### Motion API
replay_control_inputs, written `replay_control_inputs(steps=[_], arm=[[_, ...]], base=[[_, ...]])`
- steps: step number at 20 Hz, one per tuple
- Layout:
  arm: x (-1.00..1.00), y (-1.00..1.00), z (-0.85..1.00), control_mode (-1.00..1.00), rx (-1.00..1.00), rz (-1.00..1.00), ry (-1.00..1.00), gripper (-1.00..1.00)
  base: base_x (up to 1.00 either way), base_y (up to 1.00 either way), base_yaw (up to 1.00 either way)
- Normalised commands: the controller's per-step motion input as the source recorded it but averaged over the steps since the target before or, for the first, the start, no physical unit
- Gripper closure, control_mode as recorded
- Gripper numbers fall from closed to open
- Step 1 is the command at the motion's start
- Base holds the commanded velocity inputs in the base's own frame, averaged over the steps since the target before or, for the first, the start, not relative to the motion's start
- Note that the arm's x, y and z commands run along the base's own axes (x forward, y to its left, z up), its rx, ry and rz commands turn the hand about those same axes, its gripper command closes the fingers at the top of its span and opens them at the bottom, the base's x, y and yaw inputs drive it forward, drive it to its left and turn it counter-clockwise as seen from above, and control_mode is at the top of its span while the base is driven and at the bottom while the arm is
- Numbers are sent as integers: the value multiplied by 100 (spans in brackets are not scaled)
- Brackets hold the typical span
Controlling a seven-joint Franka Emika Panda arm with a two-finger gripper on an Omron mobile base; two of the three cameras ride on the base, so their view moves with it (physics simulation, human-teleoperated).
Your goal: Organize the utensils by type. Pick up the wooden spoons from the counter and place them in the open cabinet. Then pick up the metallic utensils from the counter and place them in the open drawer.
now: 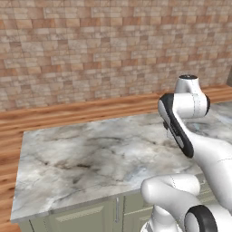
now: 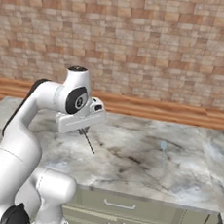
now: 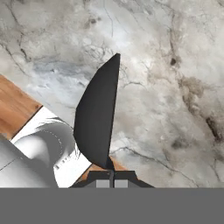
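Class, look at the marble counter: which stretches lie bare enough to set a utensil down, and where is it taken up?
The counter lies bare from its left edge to the arm. Right of the gripper, shut on a dark blade, bare marble runs to a thin metal spoon near the right end.

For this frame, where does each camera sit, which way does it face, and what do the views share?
Left base view: behind the arm's left, facing the counter; arm at right.
Right base view: behind its right, facing the counter; arm at left, gripper shut on a dark metal utensil; a grey spoon lies apart.
Hand view: looks along the utensil at marble.
Shared: counter, brick wall.
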Motion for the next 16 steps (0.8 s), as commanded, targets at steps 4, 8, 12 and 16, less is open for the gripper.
replay_control_inputs(steps=[4,8,12,16], arm=[[-37,8,36,-100,0,0,-1,100],[-38,0,19,-100,0,0,0,100],[0,0,1,-100,0,0,1,100],[0,0,0,100,0,0,0,100]], base=[[0,0,0],[0,0,0],[0,0,0],[-15,-2,0]])
